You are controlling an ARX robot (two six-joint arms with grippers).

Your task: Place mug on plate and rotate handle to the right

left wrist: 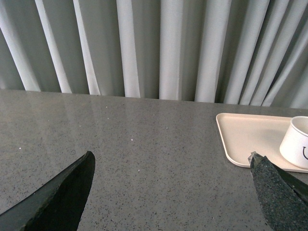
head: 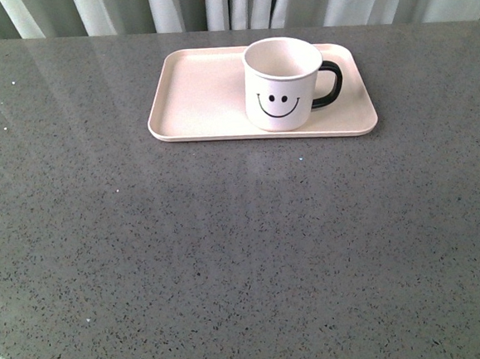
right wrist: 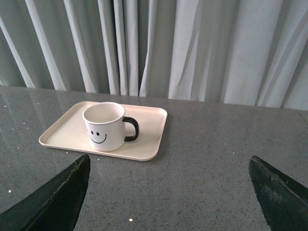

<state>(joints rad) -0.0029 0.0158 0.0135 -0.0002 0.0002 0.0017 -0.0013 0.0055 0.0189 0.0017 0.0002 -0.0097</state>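
Note:
The white mug [head: 282,85] with a black smiley face stands upright on the right part of the pale pink plate [head: 200,99]. Its black handle [head: 330,83] points right. Neither arm shows in the front view. In the left wrist view the left gripper [left wrist: 171,166] is open and empty over bare table, with the plate [left wrist: 245,139] and the mug's edge [left wrist: 298,144] ahead to one side. In the right wrist view the right gripper [right wrist: 168,166] is open and empty, well short of the mug [right wrist: 103,126], its handle [right wrist: 132,129] and the plate [right wrist: 149,130].
The grey speckled table [head: 229,255] stretches from the plate to the near edge. Pale curtains [head: 226,2] hang close behind the table's far edge.

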